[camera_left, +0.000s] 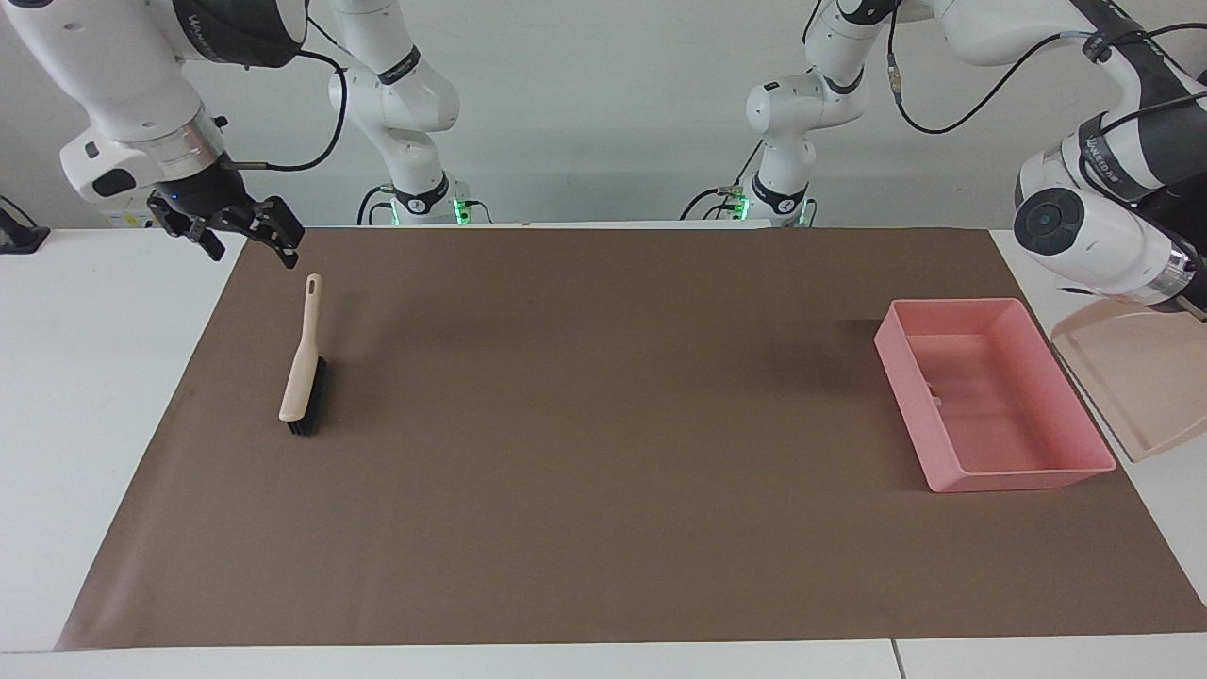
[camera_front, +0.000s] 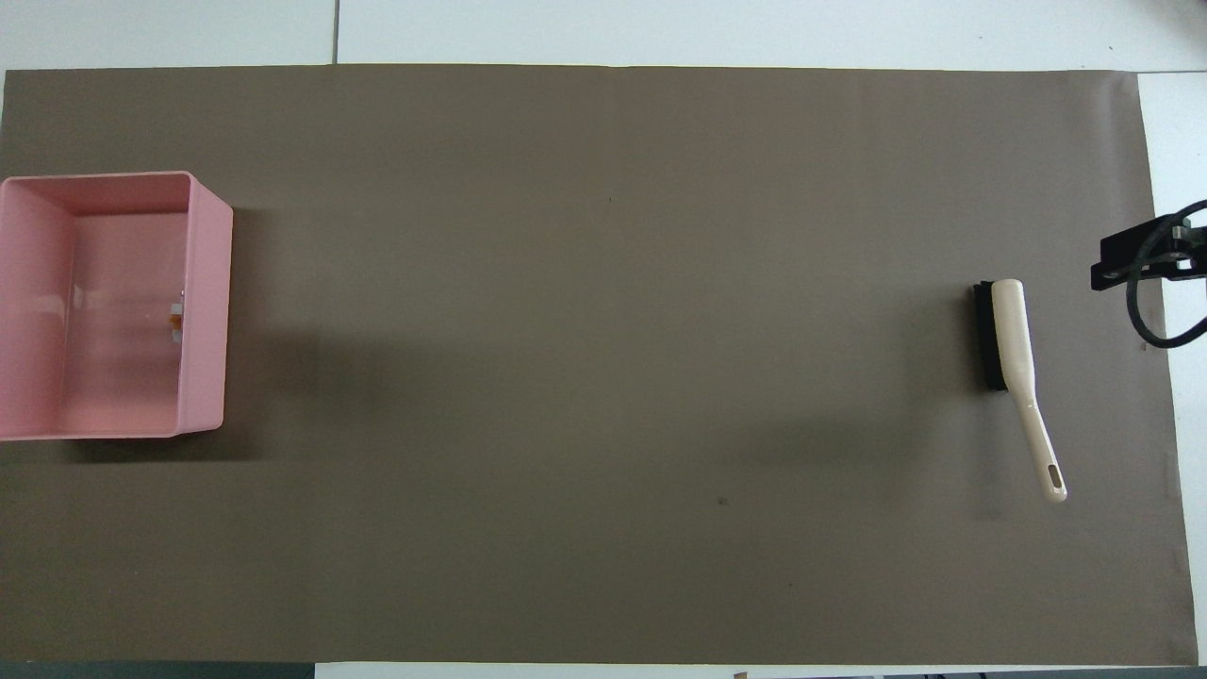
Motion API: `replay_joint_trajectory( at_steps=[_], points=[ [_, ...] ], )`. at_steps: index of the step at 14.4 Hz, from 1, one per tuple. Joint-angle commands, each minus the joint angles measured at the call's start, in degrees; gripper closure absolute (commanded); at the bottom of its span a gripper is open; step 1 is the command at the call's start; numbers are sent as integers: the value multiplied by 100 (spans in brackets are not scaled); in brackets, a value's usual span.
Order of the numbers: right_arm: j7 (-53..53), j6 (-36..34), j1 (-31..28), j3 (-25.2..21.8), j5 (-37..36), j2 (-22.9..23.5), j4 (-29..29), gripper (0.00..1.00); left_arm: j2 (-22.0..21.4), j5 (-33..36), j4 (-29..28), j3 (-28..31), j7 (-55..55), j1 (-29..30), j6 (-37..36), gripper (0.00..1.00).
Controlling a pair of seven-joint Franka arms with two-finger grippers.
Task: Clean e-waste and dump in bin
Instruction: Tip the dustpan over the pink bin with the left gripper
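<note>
The pink bin stands on the brown mat at the left arm's end; it also shows in the overhead view. One white and orange piece of e-waste lies inside it against a wall, also in the overhead view. I cannot make out the dark piece. My left gripper is at the picture's edge and holds the cream dustpan tilted in the air beside the bin; the pan looks empty. My right gripper is open and empty, up in the air over the mat's edge by the brush handle.
A cream brush with black bristles lies on the brown mat toward the right arm's end, handle pointing toward the robots; it also shows in the overhead view. White table surrounds the mat.
</note>
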Motion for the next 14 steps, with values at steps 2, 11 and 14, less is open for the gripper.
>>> replay_joint_trajectory(
  at_steps=[2, 11, 14],
  points=[
    [207, -124, 1007, -935, -15, -168, -134, 0, -163, 197, -177, 47, -194, -267, -355, 100],
    [207, -142, 1572, -1256, -76, -239, -223, 0, -233, -1048, -107, 4, 842, -346, -339, 100],
    [208, -151, 1776, -1573, -23, -256, -232, 0, -128, -2506, 323, 21, 1552, -294, -347, 100]
  ],
)
